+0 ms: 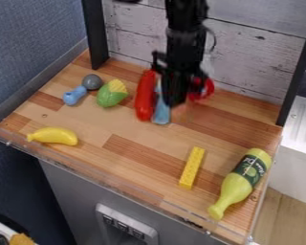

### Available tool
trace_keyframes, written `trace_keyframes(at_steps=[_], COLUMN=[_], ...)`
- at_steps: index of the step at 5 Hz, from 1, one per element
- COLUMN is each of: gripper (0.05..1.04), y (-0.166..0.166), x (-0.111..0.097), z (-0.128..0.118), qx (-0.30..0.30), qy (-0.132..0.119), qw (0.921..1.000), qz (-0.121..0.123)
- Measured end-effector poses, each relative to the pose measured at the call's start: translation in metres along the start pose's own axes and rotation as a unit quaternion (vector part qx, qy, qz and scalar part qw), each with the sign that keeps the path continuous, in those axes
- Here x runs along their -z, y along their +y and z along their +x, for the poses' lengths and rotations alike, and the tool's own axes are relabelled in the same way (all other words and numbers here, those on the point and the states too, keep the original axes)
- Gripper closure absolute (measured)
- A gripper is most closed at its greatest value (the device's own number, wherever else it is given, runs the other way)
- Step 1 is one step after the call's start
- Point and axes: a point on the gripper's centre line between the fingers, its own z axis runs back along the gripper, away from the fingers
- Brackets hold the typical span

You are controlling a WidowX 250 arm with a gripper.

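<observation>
Wooden counter, printed-label bottle, end effector beside blue toy, grip state unclear

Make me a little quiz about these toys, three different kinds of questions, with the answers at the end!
1. True or false: the banana and the bottle lie apart from each other.
2. Which of these is closest to the pincer?
A) the banana
B) the light blue toy
C) the bottle
3. Fill the gap: the corn has a yellow top and a ____ husk.

Key: 1 true; 2 B; 3 green.
</observation>
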Motion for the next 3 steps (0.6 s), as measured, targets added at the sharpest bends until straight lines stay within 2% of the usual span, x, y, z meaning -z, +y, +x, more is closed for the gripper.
trace_keyframes(at_steps=[1, 2, 3], gripper=[1.03, 1.03, 1.03], y=[-0.002, -0.003, 0.021], x=[-0.037, -0.051, -0.06], z=[-0.002, -0.006, -0.012], qx=[-0.114, -0.206, -0.261], qy=[-0.004, -0.002, -0.003], qw=[0.9935, 0.9786, 0.9653], qz=[-0.001, -0.003, -0.006])
